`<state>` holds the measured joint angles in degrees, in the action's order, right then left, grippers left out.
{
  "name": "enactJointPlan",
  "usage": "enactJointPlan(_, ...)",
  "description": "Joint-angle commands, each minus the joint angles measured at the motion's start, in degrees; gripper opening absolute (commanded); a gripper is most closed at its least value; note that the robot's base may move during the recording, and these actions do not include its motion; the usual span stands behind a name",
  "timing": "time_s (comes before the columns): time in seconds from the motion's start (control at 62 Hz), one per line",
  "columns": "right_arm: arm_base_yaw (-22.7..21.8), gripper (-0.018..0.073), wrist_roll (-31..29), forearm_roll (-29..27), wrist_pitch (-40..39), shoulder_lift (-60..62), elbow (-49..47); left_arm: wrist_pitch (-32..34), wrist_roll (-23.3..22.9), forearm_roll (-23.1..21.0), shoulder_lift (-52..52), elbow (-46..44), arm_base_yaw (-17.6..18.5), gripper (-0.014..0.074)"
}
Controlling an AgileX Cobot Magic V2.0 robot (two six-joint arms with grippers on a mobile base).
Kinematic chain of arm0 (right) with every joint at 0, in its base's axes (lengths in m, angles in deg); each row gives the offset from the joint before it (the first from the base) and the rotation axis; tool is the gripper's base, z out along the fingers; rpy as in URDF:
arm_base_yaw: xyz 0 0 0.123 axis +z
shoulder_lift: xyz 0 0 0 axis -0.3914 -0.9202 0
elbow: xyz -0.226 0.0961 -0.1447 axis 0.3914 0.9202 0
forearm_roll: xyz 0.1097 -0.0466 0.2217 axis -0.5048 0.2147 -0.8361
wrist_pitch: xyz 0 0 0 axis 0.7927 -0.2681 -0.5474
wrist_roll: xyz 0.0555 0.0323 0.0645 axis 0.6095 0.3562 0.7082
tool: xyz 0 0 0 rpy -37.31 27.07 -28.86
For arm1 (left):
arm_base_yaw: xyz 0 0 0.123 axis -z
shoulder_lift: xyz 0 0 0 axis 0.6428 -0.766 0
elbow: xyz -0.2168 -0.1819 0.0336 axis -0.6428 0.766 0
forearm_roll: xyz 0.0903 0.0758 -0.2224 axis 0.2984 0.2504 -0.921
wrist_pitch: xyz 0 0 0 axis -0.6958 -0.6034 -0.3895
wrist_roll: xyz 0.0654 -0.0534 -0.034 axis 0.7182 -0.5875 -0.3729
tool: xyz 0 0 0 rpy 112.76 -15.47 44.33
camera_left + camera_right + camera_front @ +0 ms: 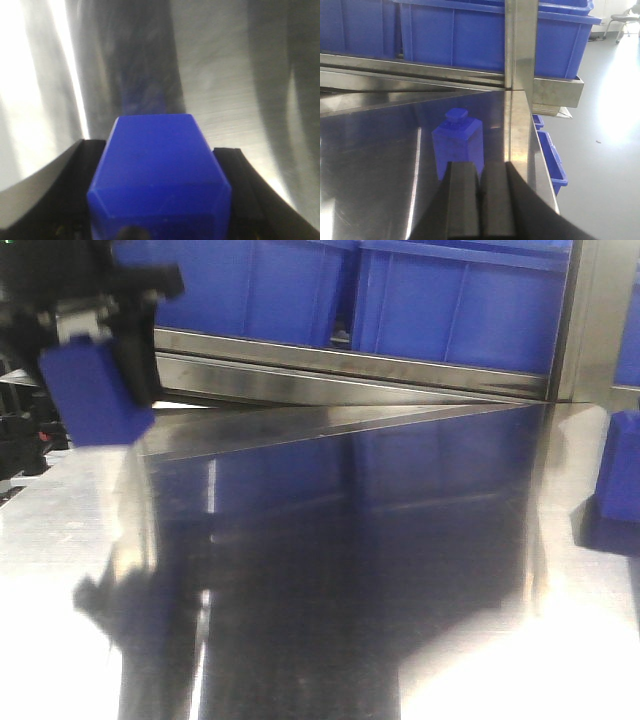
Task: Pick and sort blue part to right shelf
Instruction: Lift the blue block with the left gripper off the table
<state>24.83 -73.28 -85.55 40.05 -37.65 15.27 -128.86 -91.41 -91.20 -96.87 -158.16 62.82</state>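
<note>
your left claw (160, 165) holds the blue part (95, 395) clear of the desk (330, 590) for carrying. your right claw (480, 200) is closed, empty.

Shiny steel tabletop (350, 570) (mirror-like), grey floor (605, 90), 1 chair (624, 19) beyond

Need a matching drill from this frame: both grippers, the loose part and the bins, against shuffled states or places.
Things:
1. left gripper
2. right gripper
3. standing part
4. bins

States or places:
A. on the shelf
B. shut, holding nothing
C. upright on the tabletop, knob up
D. shut on the held part

Pairs: 1-D, 2-B, 3-C, 4-A
</note>
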Motion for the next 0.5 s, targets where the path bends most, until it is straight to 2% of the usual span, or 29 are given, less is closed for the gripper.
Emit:
enactJointPlan(0.0, -0.25, 0.0034, -0.26, -0.06, -4.58, 1.18, -1.27, 3.60, 0.83, 4.61, 8.31, 0.29, 2.25, 0.0342)
enactJointPlan(0.113, -0.25, 0.0034, -0.26, -0.06, -5.08, 1.18, -1.27, 9.50, 0.83, 8.77, 16.99, 5.18, 4.40, 0.0342)
enactJointPlan(0.484, -0.25, 0.0034, -0.21, -0.81, -5.80, 1.16, -2.64, 34.09, 0.83, 11.47, 39.79, 29.32, 4.57, 0.0340)
